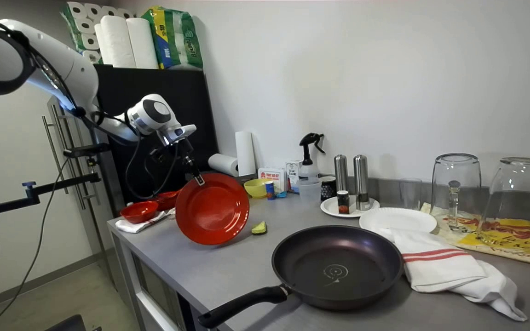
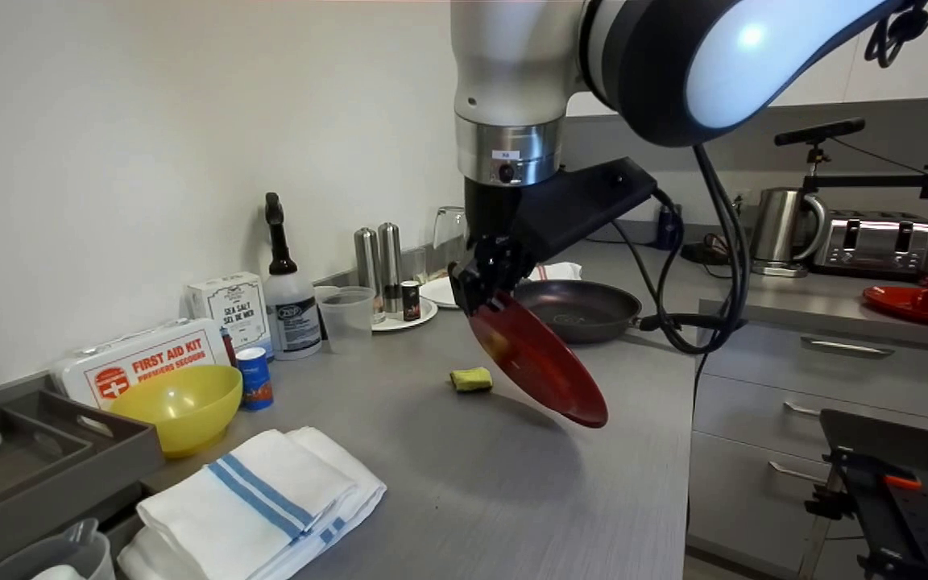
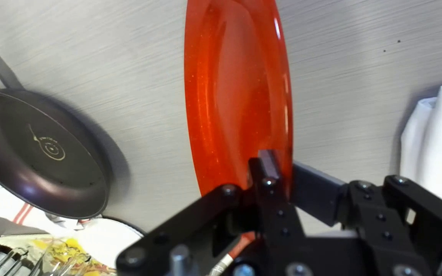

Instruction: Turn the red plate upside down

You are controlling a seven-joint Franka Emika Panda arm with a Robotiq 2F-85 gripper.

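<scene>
The red plate (image 1: 212,209) is glossy and round with a low rim. It hangs steeply tilted above the grey counter in an exterior view, and its face with the inner ring shows there. It appears as a narrow slanted oval in an exterior view (image 2: 544,370), upper edge at the gripper and lower edge off the counter. My gripper (image 1: 199,178) is shut on the plate's upper rim. In the wrist view, the fingers (image 3: 285,168) lie on either side of the rim of the plate (image 3: 240,96), one over its face and one partly hidden behind it.
A black frying pan (image 1: 336,266) stands near the plate. A yellow-green sponge (image 2: 471,379) lies beside it. Folded white towels (image 2: 250,499), a yellow bowl (image 2: 182,407) and a first aid kit (image 2: 146,354) stand around. Red bowls (image 1: 139,211) sit at the counter's far end.
</scene>
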